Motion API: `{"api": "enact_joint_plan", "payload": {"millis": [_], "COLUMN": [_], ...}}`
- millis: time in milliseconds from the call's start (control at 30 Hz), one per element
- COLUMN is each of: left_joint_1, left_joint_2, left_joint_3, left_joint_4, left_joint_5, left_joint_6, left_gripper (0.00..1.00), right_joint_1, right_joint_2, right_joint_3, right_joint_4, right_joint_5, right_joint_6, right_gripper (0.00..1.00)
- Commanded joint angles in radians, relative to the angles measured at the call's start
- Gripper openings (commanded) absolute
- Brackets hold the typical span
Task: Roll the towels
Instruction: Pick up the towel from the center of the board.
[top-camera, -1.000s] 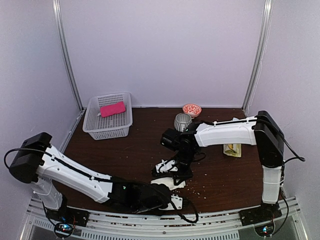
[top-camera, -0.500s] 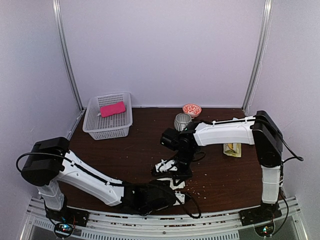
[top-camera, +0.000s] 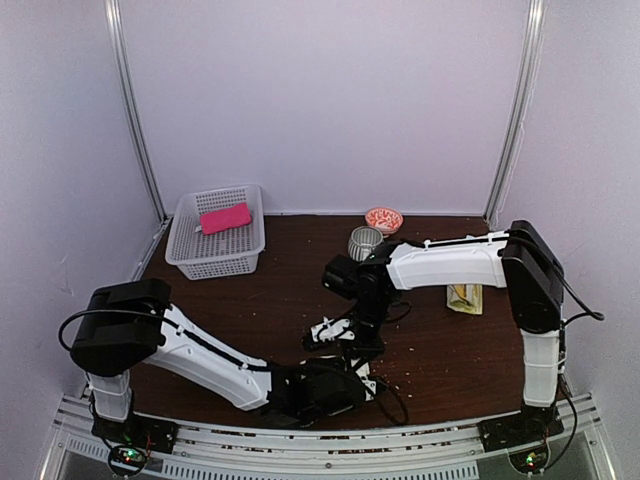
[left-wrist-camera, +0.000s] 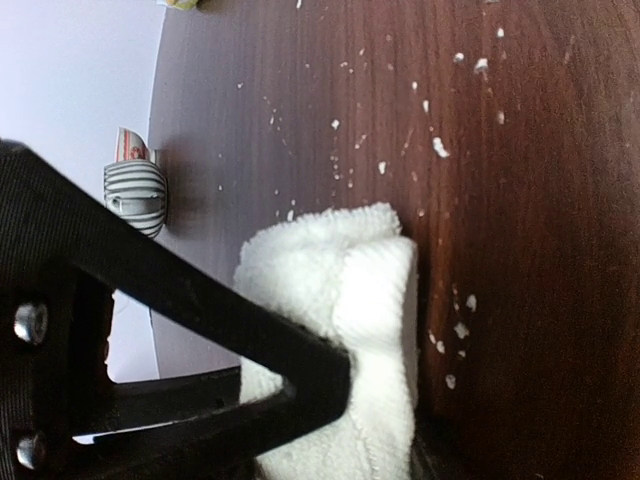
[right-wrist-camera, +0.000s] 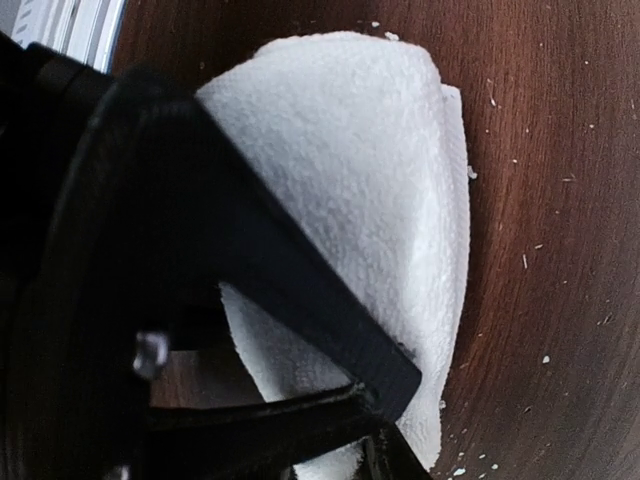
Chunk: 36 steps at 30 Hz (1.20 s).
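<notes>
- The white towel lies folded into a thick, bunched wad near the front middle of the dark wooden surface, with both arms meeting over it.
- The right jaws come down on the towel from behind, set narrow, with the cloth pinched between them.
- The left jaws reach in low from the front edge. One finger crosses the towel's near end, but whether they grip it cannot be told.
- The pink towel lies flat in the white basket at the back left, well apart.
- A striped cup and a patterned bowl stand at the back.
- Pale crumbs dot the wood beside the white towel.
</notes>
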Motion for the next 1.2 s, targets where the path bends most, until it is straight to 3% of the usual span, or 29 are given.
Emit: {"api": "enact_joint_plan", "payload": {"millis": [0, 167, 267, 400, 600, 767, 967, 1167], "left_joint_1": [0.044, 0.062, 0.085, 0.115, 0.167, 0.220, 0.307, 0.456], "left_joint_2": [0.056, 0.032, -0.013, -0.092, -0.220, -0.344, -0.451, -0.574], "left_joint_3": [0.007, -0.003, -0.020, -0.052, -0.069, -0.059, -0.056, -0.084], "left_joint_4": [-0.060, -0.074, -0.072, -0.048, -0.044, -0.108, -0.189, -0.121], "left_joint_5": [0.011, 0.050, 0.086, 0.121, 0.168, 0.236, 0.247, 0.220], "left_joint_6": [-0.024, -0.038, -0.056, -0.044, -0.010, 0.025, 0.087, 0.240], "left_gripper": [0.36, 0.16, 0.08, 0.00, 0.00, 0.00, 0.00, 0.00], "right_joint_1": [0.005, -0.046, -0.108, -0.218, -0.402, -0.489, -0.509, -0.509], "right_joint_2": [0.061, -0.038, -0.155, -0.312, -0.480, -0.509, -0.497, -0.493], "right_joint_3": [-0.046, -0.020, 0.017, 0.013, -0.244, -0.413, -0.421, -0.426], "right_joint_4": [-0.088, -0.154, -0.212, -0.204, 0.066, 0.254, 0.252, 0.236], "right_joint_5": [-0.037, -0.106, -0.181, -0.235, -0.266, -0.300, -0.311, -0.319], "right_joint_6": [-0.009, -0.038, -0.079, -0.081, 0.025, 0.045, 0.032, 0.014], "right_gripper": [0.20, 0.34, 0.43, 0.47, 0.47, 0.47, 0.47, 0.47]}}
